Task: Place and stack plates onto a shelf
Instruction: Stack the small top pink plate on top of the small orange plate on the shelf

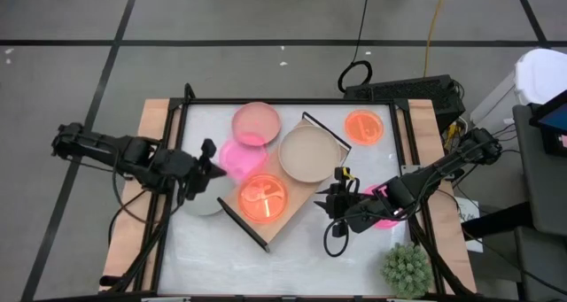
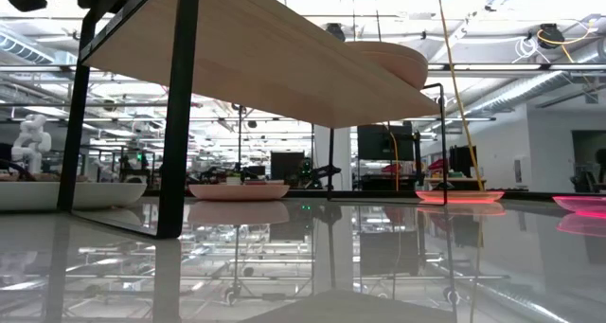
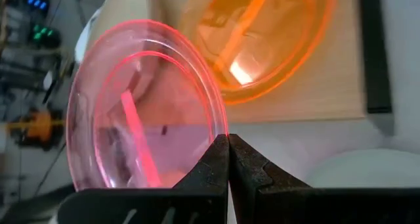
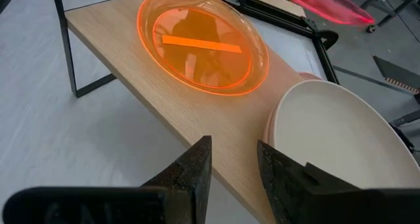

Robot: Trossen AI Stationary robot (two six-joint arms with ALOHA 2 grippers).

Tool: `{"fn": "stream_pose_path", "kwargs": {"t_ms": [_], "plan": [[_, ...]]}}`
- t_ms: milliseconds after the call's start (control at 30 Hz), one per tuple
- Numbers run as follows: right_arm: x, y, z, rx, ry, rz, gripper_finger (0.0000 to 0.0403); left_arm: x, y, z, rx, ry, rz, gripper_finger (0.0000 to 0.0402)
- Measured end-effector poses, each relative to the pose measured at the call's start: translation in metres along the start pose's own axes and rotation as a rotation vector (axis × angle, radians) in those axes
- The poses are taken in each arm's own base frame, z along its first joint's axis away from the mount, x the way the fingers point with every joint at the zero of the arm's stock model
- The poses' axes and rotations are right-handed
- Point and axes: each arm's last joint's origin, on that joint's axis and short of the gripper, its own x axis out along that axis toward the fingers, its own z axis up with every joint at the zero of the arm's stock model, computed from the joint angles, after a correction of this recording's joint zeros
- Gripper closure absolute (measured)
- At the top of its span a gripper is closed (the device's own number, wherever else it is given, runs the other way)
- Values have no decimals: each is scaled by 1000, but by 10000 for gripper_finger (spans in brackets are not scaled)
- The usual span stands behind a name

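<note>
High view | my left hand (image 1: 215,160) clamped on the neon pink plate (image 1: 241,157) beside the shelf (image 1: 306,191) | my right hand (image 1: 331,202) apart, empty, at the shelf's edge.

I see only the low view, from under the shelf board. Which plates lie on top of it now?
Observer: Two plates lie there. An orange plate and a beige plate sit side by side on the shelf.
Operator: Does the left gripper hold something?
Observer: Yes. The left gripper is shut on the rim of a neon pink plate, beside the shelf.
Operator: And the right gripper?
Observer: The right gripper is open and empty, at the shelf's edge near the beige plate.
</note>
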Motion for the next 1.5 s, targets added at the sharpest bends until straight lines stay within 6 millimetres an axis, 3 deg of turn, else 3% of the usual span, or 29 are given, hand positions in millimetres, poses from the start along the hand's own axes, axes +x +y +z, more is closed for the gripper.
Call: {"fn": "stream_pose_path", "kwargs": {"t_ms": [567, 1100, 1500], "plan": [[0, 0, 0, 4, -2, 0, 298, 17, -15, 33, 168, -192, -103, 402], [0, 0, 0, 5, -3, 0, 298, 44, -22, 40, 153, -158, -193, 401], [0, 0, 0, 6, -3, 0, 298, 49, -18, 43, 111, -169, -164, 401]]}}
